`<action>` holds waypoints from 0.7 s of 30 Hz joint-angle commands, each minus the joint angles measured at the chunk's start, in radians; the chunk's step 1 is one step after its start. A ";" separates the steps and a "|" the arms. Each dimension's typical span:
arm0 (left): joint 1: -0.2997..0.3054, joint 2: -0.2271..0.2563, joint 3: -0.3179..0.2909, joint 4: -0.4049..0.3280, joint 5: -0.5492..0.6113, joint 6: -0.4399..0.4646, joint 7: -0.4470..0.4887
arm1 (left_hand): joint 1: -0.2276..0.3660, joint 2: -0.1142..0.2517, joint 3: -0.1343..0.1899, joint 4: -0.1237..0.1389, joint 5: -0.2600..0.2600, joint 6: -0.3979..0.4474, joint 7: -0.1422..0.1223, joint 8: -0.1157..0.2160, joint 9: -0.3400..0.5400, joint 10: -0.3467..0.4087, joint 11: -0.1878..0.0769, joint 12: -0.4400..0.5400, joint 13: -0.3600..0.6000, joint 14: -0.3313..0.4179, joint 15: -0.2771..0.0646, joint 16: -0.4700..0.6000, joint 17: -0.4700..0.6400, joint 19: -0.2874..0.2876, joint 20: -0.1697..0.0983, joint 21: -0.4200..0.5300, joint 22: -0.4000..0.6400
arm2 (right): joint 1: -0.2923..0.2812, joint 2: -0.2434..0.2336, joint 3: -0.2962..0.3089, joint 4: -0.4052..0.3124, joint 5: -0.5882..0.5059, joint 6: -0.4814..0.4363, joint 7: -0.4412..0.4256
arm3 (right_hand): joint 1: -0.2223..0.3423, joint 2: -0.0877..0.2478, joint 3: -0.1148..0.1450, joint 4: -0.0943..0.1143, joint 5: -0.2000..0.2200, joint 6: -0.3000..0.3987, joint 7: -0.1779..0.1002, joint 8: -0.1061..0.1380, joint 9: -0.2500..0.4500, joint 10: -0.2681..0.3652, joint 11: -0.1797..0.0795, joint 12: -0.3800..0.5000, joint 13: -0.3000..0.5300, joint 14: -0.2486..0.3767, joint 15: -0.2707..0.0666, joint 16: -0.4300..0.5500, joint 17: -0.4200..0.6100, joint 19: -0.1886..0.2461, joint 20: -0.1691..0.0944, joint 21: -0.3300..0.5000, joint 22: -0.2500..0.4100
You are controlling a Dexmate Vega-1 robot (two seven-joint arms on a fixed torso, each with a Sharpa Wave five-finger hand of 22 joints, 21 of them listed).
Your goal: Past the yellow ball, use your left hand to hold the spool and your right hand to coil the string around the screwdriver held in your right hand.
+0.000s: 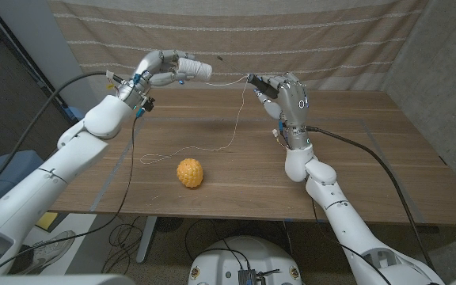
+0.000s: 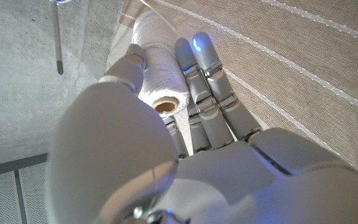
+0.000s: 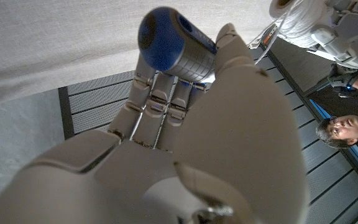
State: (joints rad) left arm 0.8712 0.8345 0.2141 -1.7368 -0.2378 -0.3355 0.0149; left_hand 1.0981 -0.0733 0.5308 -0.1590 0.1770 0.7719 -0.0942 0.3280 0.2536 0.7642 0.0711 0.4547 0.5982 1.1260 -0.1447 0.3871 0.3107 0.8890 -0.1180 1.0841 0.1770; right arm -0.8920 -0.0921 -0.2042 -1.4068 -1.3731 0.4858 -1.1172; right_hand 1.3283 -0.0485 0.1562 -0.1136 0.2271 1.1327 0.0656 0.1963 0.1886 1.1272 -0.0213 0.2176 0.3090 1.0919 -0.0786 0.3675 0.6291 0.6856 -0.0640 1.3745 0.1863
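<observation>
1. Nearest the robot, a round, bumpy yellow ball [image 1: 189,172] sits on the brown wooden bench [image 1: 355,150], close to the front edge and roughly midway between the two arms.
2. Just past the ball, a thin white string [image 1: 204,148] lies in a loose wavy line across the bench top, then rises from the wood toward the right hand.
3. Farther back on the right, the white right hand [image 1: 287,99] is raised above the bench with its fingers curled around a screwdriver with a dark blue, ribbed handle [image 3: 176,42]; the right wrist view shows the rounded butt of the handle sticking out past the closed fingers [image 3: 160,93]. In the head view the dark tool end pokes out of the hand toward the left arm.
4. From there the string runs nearly level through the air across to the left hand.
5. At the far left, the white left hand [image 1: 158,71] is lifted above the bench's back edge, clamped on a white cylindrical spool of wound string [image 2: 160,74]. The left wrist view shows the thumb on one side of the spool and the fingers [image 2: 207,68] along the other, with the cardboard core's open end facing the camera.
6. Behind everything hangs a beige striped cloth backdrop [image 1: 291,39].
7. In the right wrist view a person [image 3: 347,130] appears at the edge.
</observation>
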 commanded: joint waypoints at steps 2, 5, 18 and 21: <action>-0.001 0.030 0.028 0.022 -0.023 -0.027 -0.064 | 0.198 0.194 0.009 0.001 0.004 0.162 0.155 -0.005 0.005 0.119 -0.111 0.002 0.001 0.066 -0.082 -0.002 0.003 -0.006 -0.081 0.010 0.000 | 0.080 -0.113 -0.174 0.061 0.184 -0.296 0.000 | 0.155 0.141 0.011 -0.005 0.009 0.101 -0.087 0.006 0.005 0.008 -0.002 -0.002 0.001 0.121 -0.131 0.007 0.001 -0.006 -0.149 0.007 -0.001; -0.007 0.035 0.037 0.025 -0.030 -0.029 -0.084 | 0.198 0.194 0.009 0.001 0.004 0.163 0.155 -0.005 0.006 0.117 -0.110 0.000 0.002 0.066 -0.082 -0.003 0.002 -0.006 -0.081 0.011 0.000 | 0.101 -0.146 -0.229 0.077 0.231 -0.358 0.000 | 0.155 0.141 0.010 -0.005 0.009 0.103 -0.087 0.006 0.005 0.010 -0.001 -0.002 0.000 0.122 -0.131 0.007 0.002 -0.006 -0.149 0.008 -0.001; -0.086 0.021 0.112 0.048 -0.067 -0.047 -0.214 | 0.198 0.194 0.009 0.001 0.004 0.164 0.155 -0.008 0.007 0.121 -0.110 -0.003 0.007 0.067 -0.083 -0.004 0.003 -0.008 -0.081 0.014 0.000 | 0.194 -0.275 -0.468 0.114 0.401 -0.601 0.007 | 0.155 0.140 0.008 -0.004 0.009 0.103 -0.085 0.006 0.005 0.013 -0.001 -0.002 0.000 0.123 -0.131 0.007 0.002 -0.006 -0.148 0.011 -0.001; -0.100 0.013 0.123 0.051 -0.082 -0.049 -0.235 | 0.198 0.194 0.008 0.001 0.004 0.162 0.157 -0.009 0.007 0.119 -0.112 -0.004 0.008 0.068 -0.082 -0.004 0.004 -0.009 -0.081 0.015 0.000 | 0.213 -0.296 -0.513 0.121 0.430 -0.629 0.010 | 0.155 0.140 0.008 -0.004 0.010 0.103 -0.087 0.006 0.005 0.014 -0.002 -0.002 0.000 0.124 -0.131 0.007 0.003 -0.006 -0.148 0.011 -0.001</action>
State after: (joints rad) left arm 0.8206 0.8620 0.2914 -1.6997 -0.2894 -0.3726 -0.1377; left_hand 1.0981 -0.0733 0.5293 -0.1575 0.1727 0.7718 -0.0941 0.3202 0.2588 0.7643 0.0708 0.4486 0.6003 1.1274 -0.1436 0.3871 0.3113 0.8873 -0.1195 1.0918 0.1770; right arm -0.7495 -0.2968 -0.5442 -1.3152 -1.0634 0.0158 -1.1139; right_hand 1.3323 -0.0525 0.1537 -0.1162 0.2295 1.1348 0.0676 0.1959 0.1886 1.1302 -0.0242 0.2176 0.3062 1.0919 -0.0786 0.3716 0.6286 0.6857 -0.0640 1.3823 0.1810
